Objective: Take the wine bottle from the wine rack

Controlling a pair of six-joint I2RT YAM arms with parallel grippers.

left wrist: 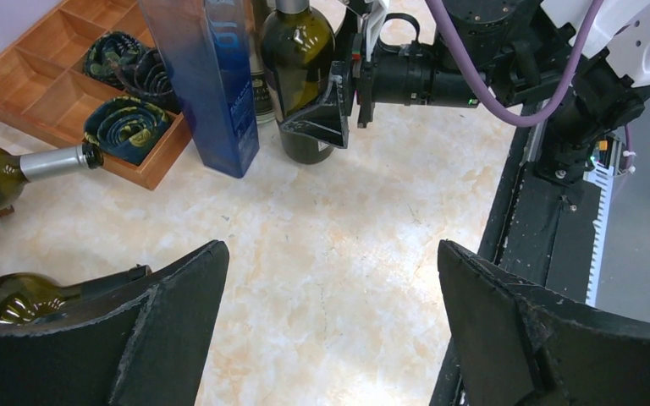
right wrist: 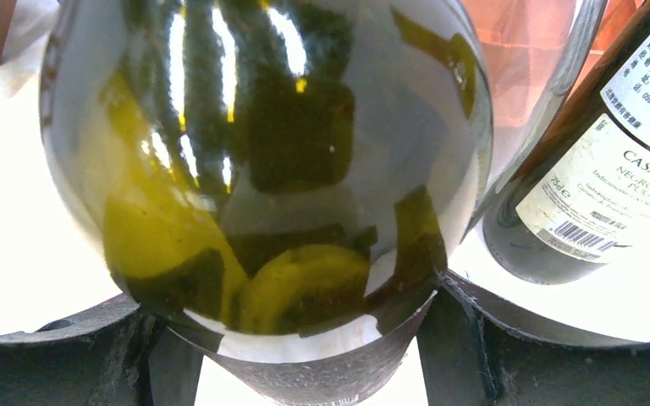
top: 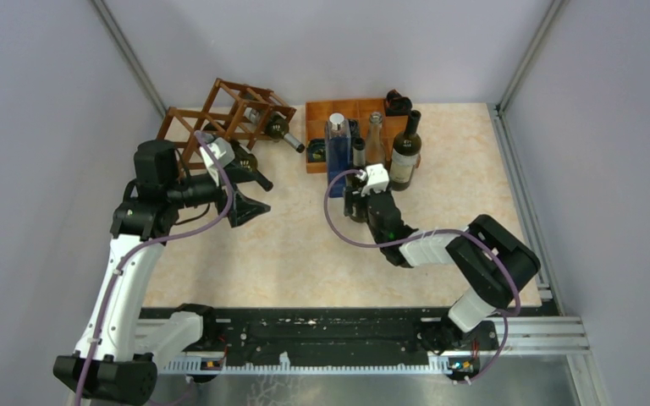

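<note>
At the wine rack [top: 220,114], left gripper [left wrist: 330,254] gapes beside a wine bottle [left wrist: 17,296], poised to close. Right gripper [right wrist: 292,355] clasps another bottle [right wrist: 262,152].

Reddish lattice wine rack [top: 224,114], green wine bottle [top: 272,127] lying inside

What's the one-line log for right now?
left gripper: jaws open by wine rack | right gripper: jaws shut on upright green wine bottle

Table [top: 296,245]: wine rack [top: 223,117], tray [top: 314,128], bottles [top: 405,157]
</note>
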